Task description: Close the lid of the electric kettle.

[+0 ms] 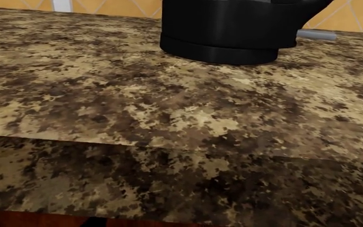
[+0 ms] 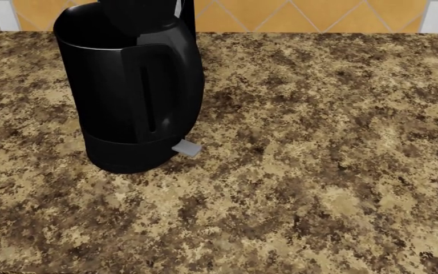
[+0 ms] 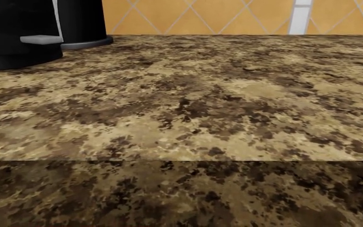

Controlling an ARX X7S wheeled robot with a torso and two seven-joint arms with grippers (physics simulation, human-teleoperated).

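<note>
The electric kettle (image 2: 132,97) stands on the speckled brown bench (image 2: 318,171), close to the tiled wall behind it. Its handle faces the robot, and a small grey lever (image 2: 187,148) sticks out at the bottom, just below the handle. The lid (image 2: 139,14) is up. It stands at the handle side of the open mouth of the kettle, and its top is cut off by the edge of the head view.

No tool shows in any picture, so I cannot tell if either one is spread or pressed together. Both wrist views look low along the bench, so both arms seem to be down low, in front of the kettle.

I think the job has not started. A good way would be to lift one arm up above the kettle, reach the handle side of the lid, and push it gently forward and down. Push softly, or the tall kettle may tip or slide.
</note>
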